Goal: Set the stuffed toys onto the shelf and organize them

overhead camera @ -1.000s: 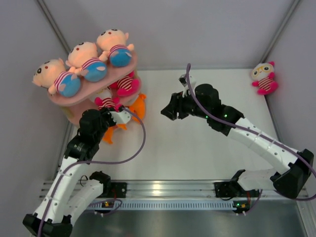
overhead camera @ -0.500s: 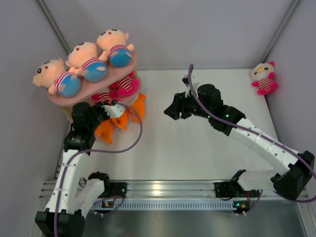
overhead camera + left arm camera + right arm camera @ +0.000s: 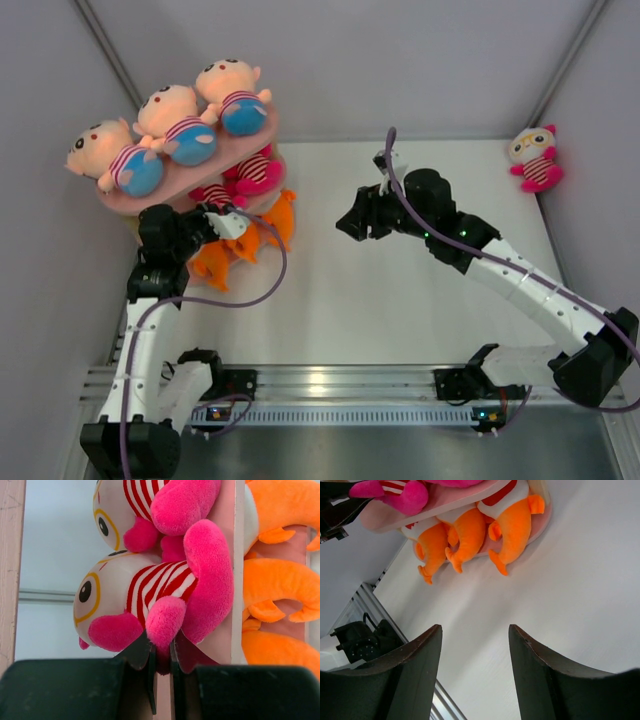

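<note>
change: since a second ago the left arm has pushed further in, and the white pink-eared doll now lies on the shelf's middle tier | left end effector: pinched shut on the doll's pink limb, not yet released | right end effector: half open, empty, above the worktop | left to do: third white doll in the far right corner
</note>
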